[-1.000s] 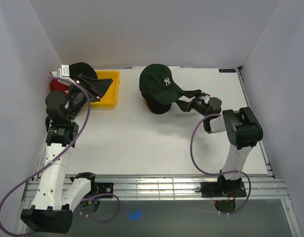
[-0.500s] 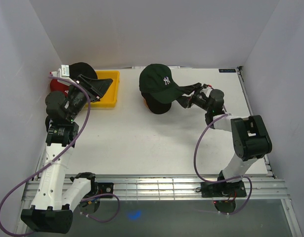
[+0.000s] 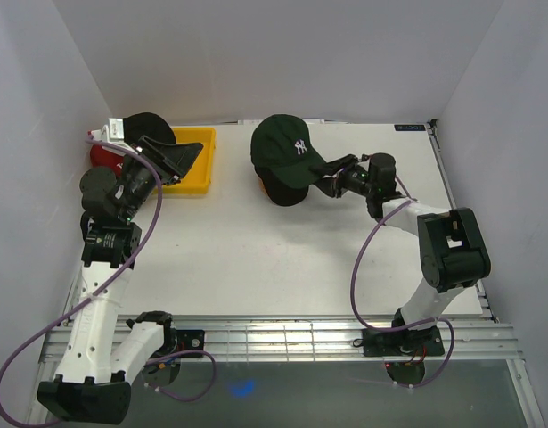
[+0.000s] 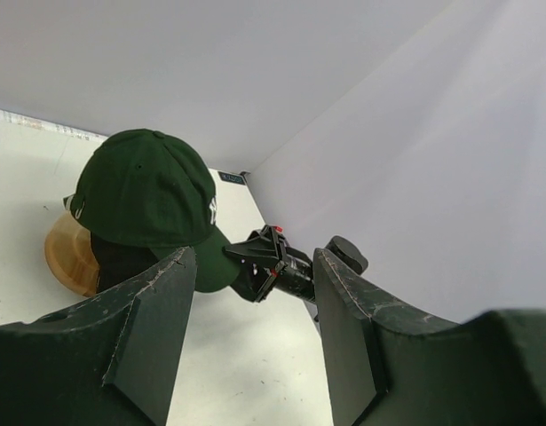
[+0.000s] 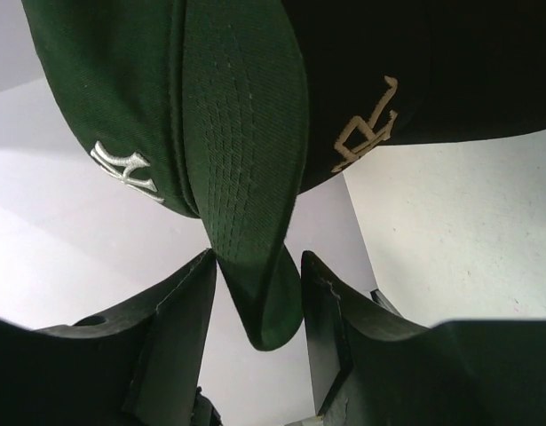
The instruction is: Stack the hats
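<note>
Green cap sits over the black cap on the wooden stand, building the stack. Right gripper, narrow, is closing around the green brim to seat it, now closer to the stand than before. Left gripper, well away from the stand, gapes wide, empty.

The table is viewed from overhead at its near side; the dark green cap, shared by all views, is seen distantly from the left wrist, closely from the right.
</note>
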### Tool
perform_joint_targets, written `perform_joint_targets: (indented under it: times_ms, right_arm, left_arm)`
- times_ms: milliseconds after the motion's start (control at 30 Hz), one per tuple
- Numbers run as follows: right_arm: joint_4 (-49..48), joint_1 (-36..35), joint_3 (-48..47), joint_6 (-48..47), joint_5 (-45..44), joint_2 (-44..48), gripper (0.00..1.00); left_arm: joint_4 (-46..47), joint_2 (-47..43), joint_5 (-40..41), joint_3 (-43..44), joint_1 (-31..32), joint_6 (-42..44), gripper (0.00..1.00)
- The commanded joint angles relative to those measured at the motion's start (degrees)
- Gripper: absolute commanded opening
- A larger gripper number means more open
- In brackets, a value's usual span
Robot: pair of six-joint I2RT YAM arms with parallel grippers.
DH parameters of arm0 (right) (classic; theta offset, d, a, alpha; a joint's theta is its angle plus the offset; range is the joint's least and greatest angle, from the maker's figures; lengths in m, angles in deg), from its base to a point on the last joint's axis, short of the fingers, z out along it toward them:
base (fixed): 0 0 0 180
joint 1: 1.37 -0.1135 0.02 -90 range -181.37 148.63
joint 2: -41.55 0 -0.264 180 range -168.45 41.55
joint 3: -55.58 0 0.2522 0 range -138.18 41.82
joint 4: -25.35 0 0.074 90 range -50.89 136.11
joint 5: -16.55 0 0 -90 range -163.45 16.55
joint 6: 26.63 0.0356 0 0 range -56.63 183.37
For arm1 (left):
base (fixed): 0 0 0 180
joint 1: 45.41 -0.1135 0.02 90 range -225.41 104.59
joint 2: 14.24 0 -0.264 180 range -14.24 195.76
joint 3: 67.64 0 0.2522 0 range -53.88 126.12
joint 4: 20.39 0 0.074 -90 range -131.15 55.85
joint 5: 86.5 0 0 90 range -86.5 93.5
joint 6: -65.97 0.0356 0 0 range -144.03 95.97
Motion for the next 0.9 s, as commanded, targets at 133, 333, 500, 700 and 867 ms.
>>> perform_joint_targets:
  times_ms: [133,333,500,700,867]
  right_arm:
    - [3.6,-2.4,-4.2,-2.0,-2.6,1.1,0.42]
    - [3.4,-2.5,-4.1,-1.6,-2.2,0.6,0.12]
    - [0.1,-2.5,-3.8,-0.2,-1.5,0.5,0.08]
    - [-7.3,-2.5,-4.9,3.8,-0.2,-1.4,0.08]
    - [-8.0,-2.5,-7.0,3.4,-0.6,-1.8,0.08]
  left_arm:
    - [0.2,-1.7,0.6,-0.4,0.3,0.6,0.65]
    - [-0.9,-2.1,1.3,-0.1,0.8,1.8,0.65]
    - [-1.1,-2.1,1.6,-0.1,1.0,2.2,0.65]
    - [-1.3,-2.2,1.7,-0.1,1.1,2.6,0.65]
    - [-2.0,-1.9,2.2,0.5,1.2,3.4,0.65]
